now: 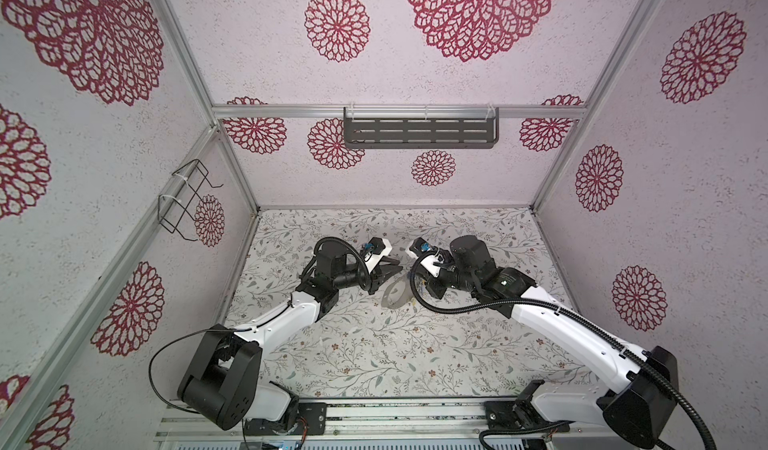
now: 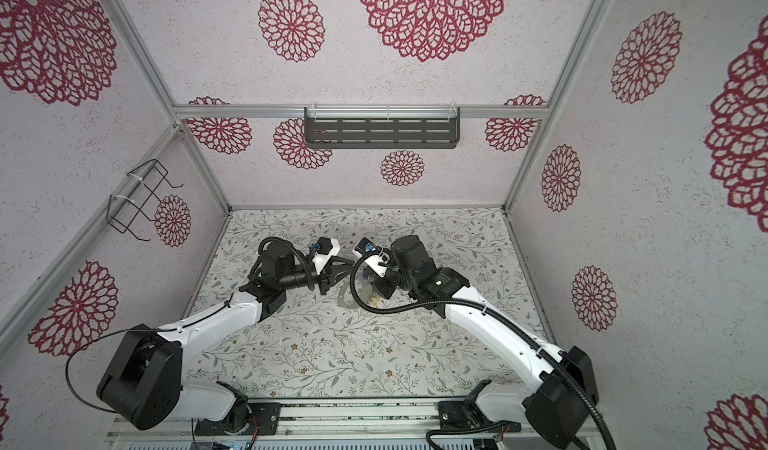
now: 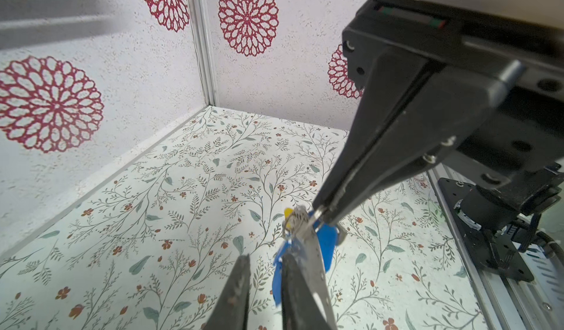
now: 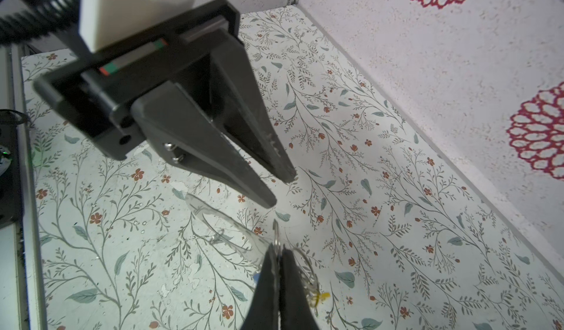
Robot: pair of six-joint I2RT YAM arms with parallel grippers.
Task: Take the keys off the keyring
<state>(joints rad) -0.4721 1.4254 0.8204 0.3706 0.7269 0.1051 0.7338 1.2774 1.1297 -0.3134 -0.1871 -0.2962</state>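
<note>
The keyring (image 3: 315, 261), a thin grey hoop, hangs over the floral floor mid-table and also shows in both top views (image 1: 385, 301) (image 2: 341, 298). My right gripper (image 4: 279, 247) is shut on its rim, and the pinch shows in the left wrist view (image 3: 320, 214). The keys dangle from the hoop: blue tags (image 3: 328, 246) and a yellow one (image 4: 322, 296) on small metal loops. My left gripper (image 3: 265, 259) stands open right beside the hoop. The floor shows between its fingers (image 3: 238, 285). One finger lies against the hoop and a blue tag. In a top view its tips (image 1: 398, 271) sit just behind the ring.
A dark slotted shelf (image 1: 419, 132) hangs on the back wall and a black wire rack (image 1: 185, 202) on the left wall. An aluminium rail (image 1: 374, 419) with both arm bases runs along the front. The right arm's black cable (image 1: 449, 308) loops near the ring.
</note>
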